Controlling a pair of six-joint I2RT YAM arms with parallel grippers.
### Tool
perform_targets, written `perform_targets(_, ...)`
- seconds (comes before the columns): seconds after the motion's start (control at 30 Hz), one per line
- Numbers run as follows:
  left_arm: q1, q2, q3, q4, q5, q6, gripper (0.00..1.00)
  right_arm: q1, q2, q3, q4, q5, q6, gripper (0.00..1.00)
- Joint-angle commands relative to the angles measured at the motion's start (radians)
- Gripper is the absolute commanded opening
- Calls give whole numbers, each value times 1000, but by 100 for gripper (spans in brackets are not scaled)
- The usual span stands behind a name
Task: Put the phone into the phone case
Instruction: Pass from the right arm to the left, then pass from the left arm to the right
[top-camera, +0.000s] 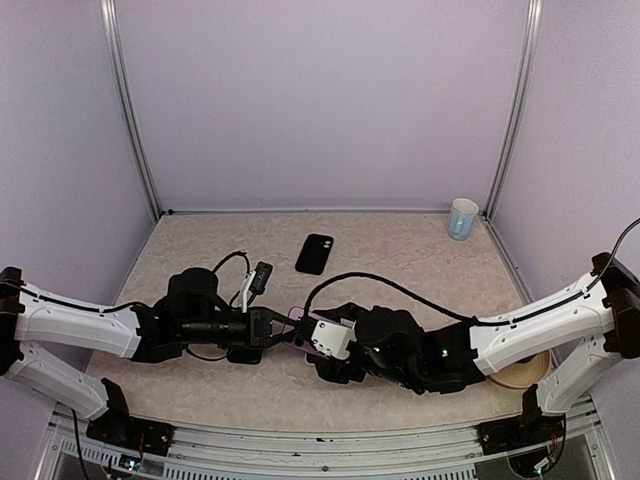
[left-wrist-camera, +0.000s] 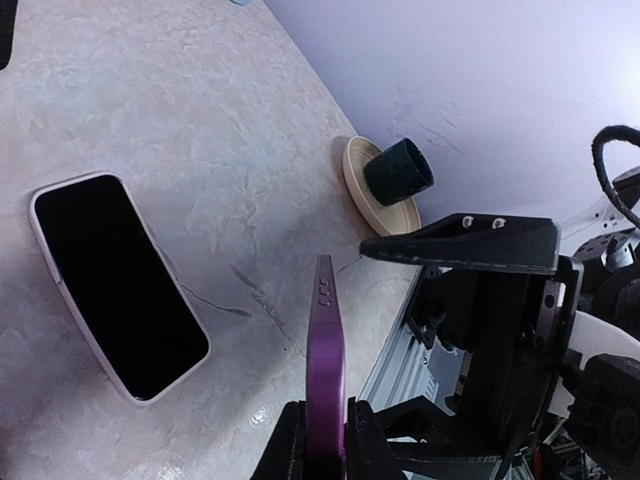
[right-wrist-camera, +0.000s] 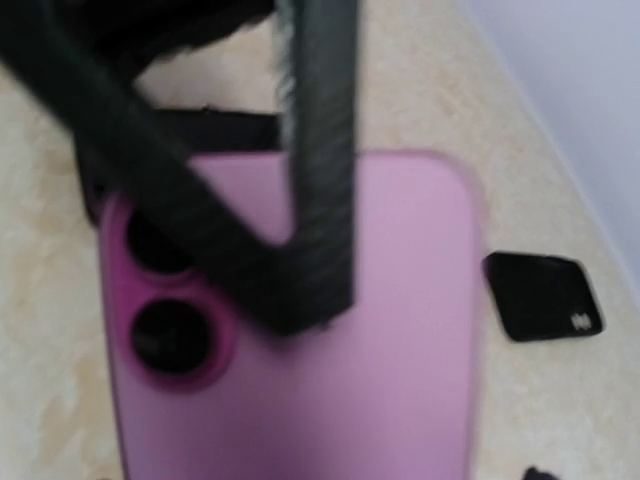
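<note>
Phone (left-wrist-camera: 325, 350) was held in the air over mid-table, pinched by left gripper (left-wrist-camera: 325, 435) from 9 o'clock. Right gripper (top-camera: 312, 335) at 3 o'clock had fingers spread, off phone. Risk: narrow edge pinch, so nudge from right finger could have twisted phone loose.

The counter (left-wrist-camera: 230, 130) looks like smooth beige laminate with a marbled print and a faint sheen. The phone (left-wrist-camera: 120, 285) has a glossy black glass face inside a pale, satiny rim. The purple piece (left-wrist-camera: 325, 360) looks like matt, smooth plastic, and the left gripper (left-wrist-camera: 325, 445) is dull black plastic. The round dish (left-wrist-camera: 352, 188) looks like bare pale wood. The walls (top-camera: 320, 100) are matt lilac, and the frame posts (top-camera: 130, 110) are brushed metal.
</note>
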Motion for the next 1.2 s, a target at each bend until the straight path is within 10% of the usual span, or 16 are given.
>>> perform_targets(0.0, 2, -30, -9, 44, -65, -84, 0, 11, 1, 1, 88, 56, -5, 90)
perform_targets(0.47, 2, -162, -4, -41, -229, -280, 0, 53, 58, -9, 120, 176, -65, 99)
perform_targets(1.17, 23, -185, -57, -34, -197, -561, 0, 90, 208, -17, 378, 481, -342, 64)
